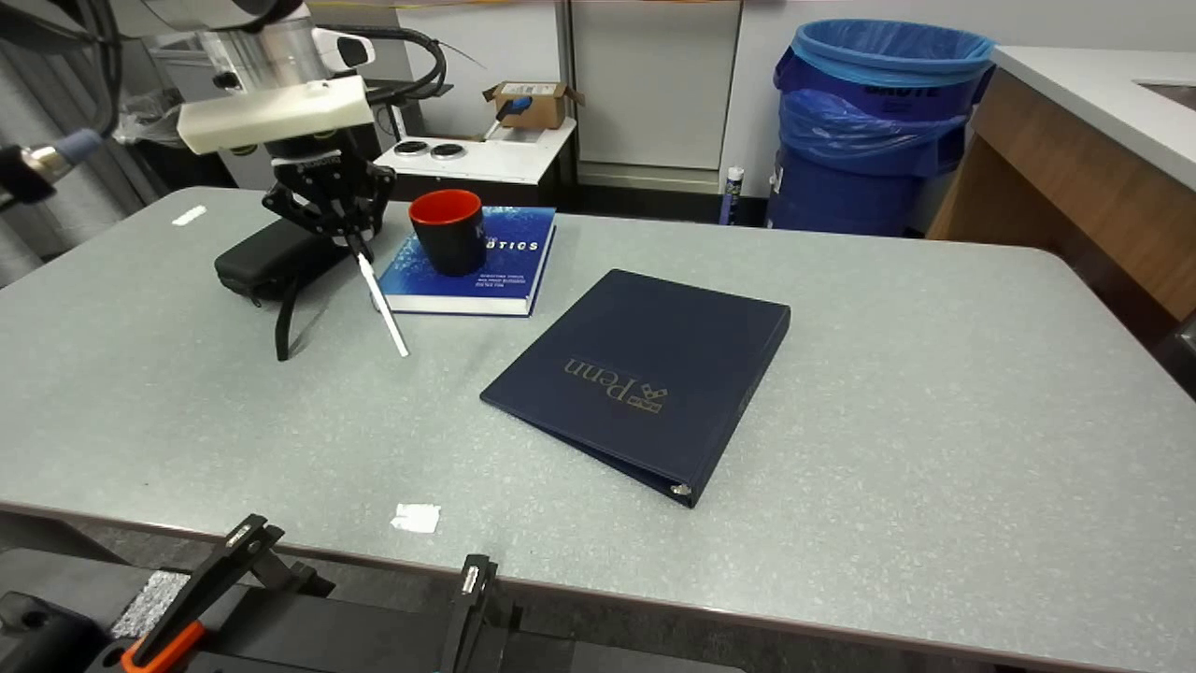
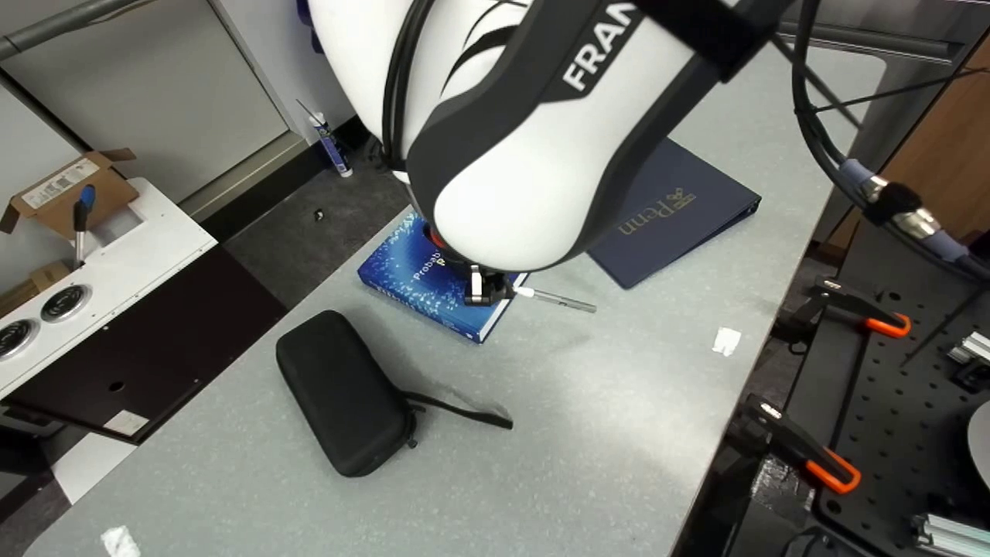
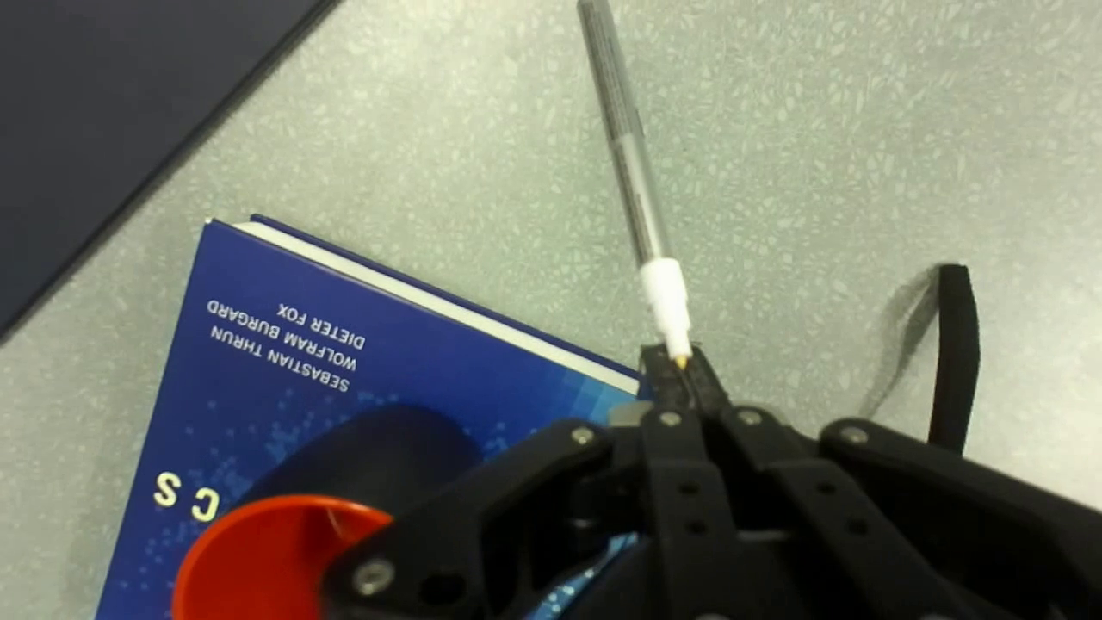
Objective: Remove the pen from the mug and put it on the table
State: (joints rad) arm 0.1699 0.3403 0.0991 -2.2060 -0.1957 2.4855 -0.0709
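The large grey speckled table [image 1: 944,402], with its light edge, is cropped by the frame in both exterior views. The white-and-black robot arm [image 2: 534,162] is cut off at the top of both, and a broad part of the scene is covered by it in an exterior view. Around the table are seen a wood-panelled, white-topped counter [image 1: 1093,164], a low white bench [image 1: 514,159] and a tall blue plastic bin [image 1: 860,187] lined with a light-blue bag. A navy ring binder [image 1: 645,374] is laid flat on the tabletop; only part of it is caught in the wrist view. Near it is laid a blue hardback book [image 1: 509,266]. A long black case [image 2: 344,391] is partly blocked, in an exterior view, by the black two-fingered gripper [image 1: 357,245]. The small round dark mug [image 1: 451,238], red inside and at the rim, is stood upright on the book, with part of the title masked by it; it is cropped in the wrist view. The thin white-and-grey pen [image 3: 637,185] is held slanting outside the mug, its tip end clenched by the gripper; whether its lower end touches the table cannot be told.
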